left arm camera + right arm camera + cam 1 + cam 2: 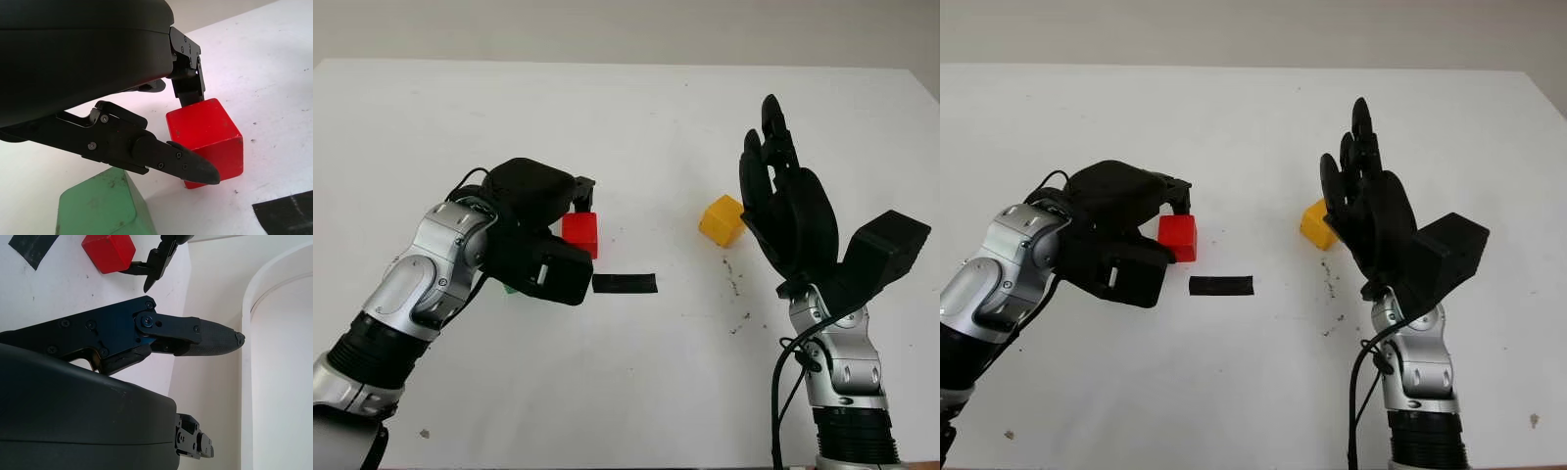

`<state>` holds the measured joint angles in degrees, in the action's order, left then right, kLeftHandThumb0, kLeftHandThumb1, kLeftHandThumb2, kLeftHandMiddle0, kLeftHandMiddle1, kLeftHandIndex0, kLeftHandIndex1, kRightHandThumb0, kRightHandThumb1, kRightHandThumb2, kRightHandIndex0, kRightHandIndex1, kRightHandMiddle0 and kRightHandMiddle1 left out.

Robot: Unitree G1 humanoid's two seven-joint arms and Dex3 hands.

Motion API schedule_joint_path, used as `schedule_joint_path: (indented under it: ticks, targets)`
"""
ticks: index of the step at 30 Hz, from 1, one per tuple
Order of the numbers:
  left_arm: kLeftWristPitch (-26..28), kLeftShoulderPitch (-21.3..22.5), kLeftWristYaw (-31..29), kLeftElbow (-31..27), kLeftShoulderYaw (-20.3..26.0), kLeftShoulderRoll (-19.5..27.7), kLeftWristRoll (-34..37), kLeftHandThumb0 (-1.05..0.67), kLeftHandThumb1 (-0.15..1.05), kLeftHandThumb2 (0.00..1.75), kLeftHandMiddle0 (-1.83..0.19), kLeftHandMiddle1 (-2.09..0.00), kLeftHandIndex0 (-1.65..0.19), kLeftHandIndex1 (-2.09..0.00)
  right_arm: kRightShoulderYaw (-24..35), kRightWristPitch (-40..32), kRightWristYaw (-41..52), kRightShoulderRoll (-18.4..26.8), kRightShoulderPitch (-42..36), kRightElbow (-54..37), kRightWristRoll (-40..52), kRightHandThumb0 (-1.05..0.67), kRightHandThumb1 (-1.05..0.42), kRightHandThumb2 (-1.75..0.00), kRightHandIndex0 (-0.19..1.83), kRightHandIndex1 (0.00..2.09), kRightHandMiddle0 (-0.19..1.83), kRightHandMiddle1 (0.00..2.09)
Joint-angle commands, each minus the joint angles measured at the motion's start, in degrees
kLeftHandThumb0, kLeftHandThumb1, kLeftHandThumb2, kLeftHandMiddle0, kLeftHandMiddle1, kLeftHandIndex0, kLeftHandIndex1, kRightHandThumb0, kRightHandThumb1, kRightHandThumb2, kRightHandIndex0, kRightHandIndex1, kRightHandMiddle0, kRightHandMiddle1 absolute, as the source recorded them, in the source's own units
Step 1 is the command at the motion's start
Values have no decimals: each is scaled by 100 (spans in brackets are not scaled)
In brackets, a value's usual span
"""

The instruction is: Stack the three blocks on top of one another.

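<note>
Three blocks sit on the table (pixel 636 392): my left hand (pixel 570 211) closes on the red block (pixel 579 233), fingers (pixel 188 85) touching two of its sides; the green block (pixel 100 205) lies under my palm. My right hand (pixel 788 201), open, stands raised just beside the yellow block (pixel 722 220).

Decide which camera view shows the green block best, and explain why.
The left wrist view: the green block sits close and large beside the red block, under the left hand. In the left eye view just a green sliver peeks out beneath that hand.
</note>
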<state>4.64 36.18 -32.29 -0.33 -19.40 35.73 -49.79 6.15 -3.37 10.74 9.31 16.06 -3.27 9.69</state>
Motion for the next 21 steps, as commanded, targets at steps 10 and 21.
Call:
schedule_joint_path:
  ticks: [10,21]
  targets:
    - [-852,-26,499,132,438,20,1156,-37,105,9,-23,-4,-18,-144,17,-32,-14,31,-20,-117,-7,-77,-105,-51,-19,0,-19,0]
    - [-1965,501,-91,365,559,405,2073,-44,104,8,-22,-5,-27,-145,5,-103,-59,11,-27,-153,-2,-77,-105,-50,-19,0,-19,0]
